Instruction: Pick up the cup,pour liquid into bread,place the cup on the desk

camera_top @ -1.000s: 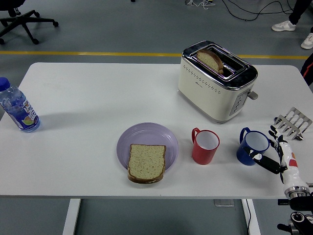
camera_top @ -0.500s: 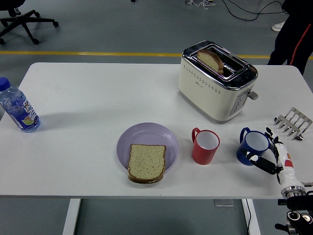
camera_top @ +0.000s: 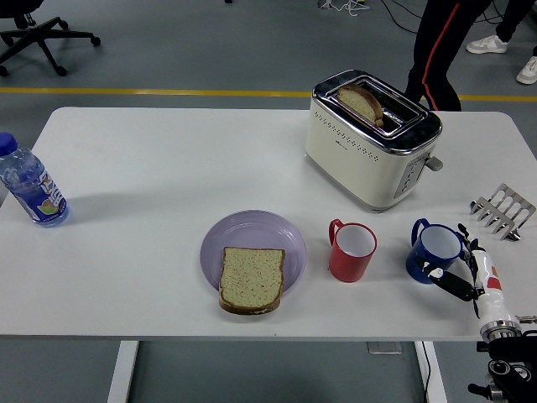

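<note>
1. Grasp step in hand, by my read: right hand [camera_top: 466,270] sits at the blue mug [camera_top: 435,252], on the side away from its handle. Black fingers [camera_top: 453,282] are spread and partly wrapped toward the mug wall, thumb low on the near side. Whether they touch it, cannot tell. Nothing is lifted; the mug stands flat on the white table [camera_top: 151,168].
2. To do it well: close evenly round the body, not the rim. The glazed wall looks slick, so get full finger wrap before lifting. Keep it upright on the way up.
3. Pour target: slice of brown bread [camera_top: 251,279], well to the left of the fingers, past the red mug [camera_top: 352,251]. It lies on a lilac plate [camera_top: 252,232], overhanging the near rim. Carry over or behind the red mug without clipping it.
4. Materials: both mugs are cylindrical with white insides and look ceramic. Bread is porous with a dark crust.
5. Beyond the fingers: cream toaster [camera_top: 370,138] with chrome top, slice in one slot. Wire toast rack [camera_top: 503,211] just beyond and right of the hand.
6. Left hand is not in view.
</note>
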Action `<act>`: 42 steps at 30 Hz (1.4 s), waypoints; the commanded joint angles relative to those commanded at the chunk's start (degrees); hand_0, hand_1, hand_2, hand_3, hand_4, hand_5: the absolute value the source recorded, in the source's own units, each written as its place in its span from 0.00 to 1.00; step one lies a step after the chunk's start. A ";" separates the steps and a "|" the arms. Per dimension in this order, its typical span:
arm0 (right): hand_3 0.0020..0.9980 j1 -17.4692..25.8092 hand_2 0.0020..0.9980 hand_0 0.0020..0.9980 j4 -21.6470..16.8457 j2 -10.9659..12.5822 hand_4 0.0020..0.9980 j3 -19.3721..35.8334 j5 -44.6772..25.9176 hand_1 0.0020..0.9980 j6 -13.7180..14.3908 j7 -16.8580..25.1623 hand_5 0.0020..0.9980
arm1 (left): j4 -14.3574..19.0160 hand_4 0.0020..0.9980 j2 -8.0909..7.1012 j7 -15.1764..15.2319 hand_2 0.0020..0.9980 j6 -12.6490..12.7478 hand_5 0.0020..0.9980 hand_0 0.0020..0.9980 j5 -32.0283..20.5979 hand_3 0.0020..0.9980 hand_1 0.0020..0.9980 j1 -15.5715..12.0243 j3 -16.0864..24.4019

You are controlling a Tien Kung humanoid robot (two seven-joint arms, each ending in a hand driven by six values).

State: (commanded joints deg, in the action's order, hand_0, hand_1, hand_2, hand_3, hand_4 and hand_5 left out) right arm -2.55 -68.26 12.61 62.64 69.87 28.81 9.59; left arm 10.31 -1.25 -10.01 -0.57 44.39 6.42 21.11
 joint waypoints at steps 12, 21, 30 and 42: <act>1.00 -0.82 0.94 0.94 1.91 -0.20 1.00 -0.95 -0.17 0.86 0.47 0.67 0.24 | 0.00 0.40 0.21 0.17 0.75 -0.02 1.00 0.68 -0.77 0.64 0.74 -0.37 -1.13; 1.00 -2.00 0.94 0.94 3.29 -0.66 1.00 -0.83 0.23 0.86 0.75 0.75 0.25 | 0.00 0.40 0.25 0.38 0.75 0.03 1.00 0.68 -1.63 0.64 0.74 -0.24 -1.69; 1.00 -3.02 0.94 0.94 4.70 -0.94 1.00 -1.08 0.12 0.85 0.55 0.74 0.24 | 0.00 0.41 0.25 0.42 0.75 0.00 1.00 0.68 -1.78 0.64 0.74 -0.09 -1.72; 1.00 -3.87 0.93 0.93 6.15 -1.41 1.00 -0.99 0.14 0.85 0.84 1.45 0.25 | 0.00 0.40 0.31 0.30 0.75 -0.07 1.00 0.68 -1.23 0.64 0.74 -0.05 -1.14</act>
State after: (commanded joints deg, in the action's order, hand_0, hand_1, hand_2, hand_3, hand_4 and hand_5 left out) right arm -6.42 -62.11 11.20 61.65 70.00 29.65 11.04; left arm 10.31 -0.94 -9.71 -0.64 43.16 6.37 19.97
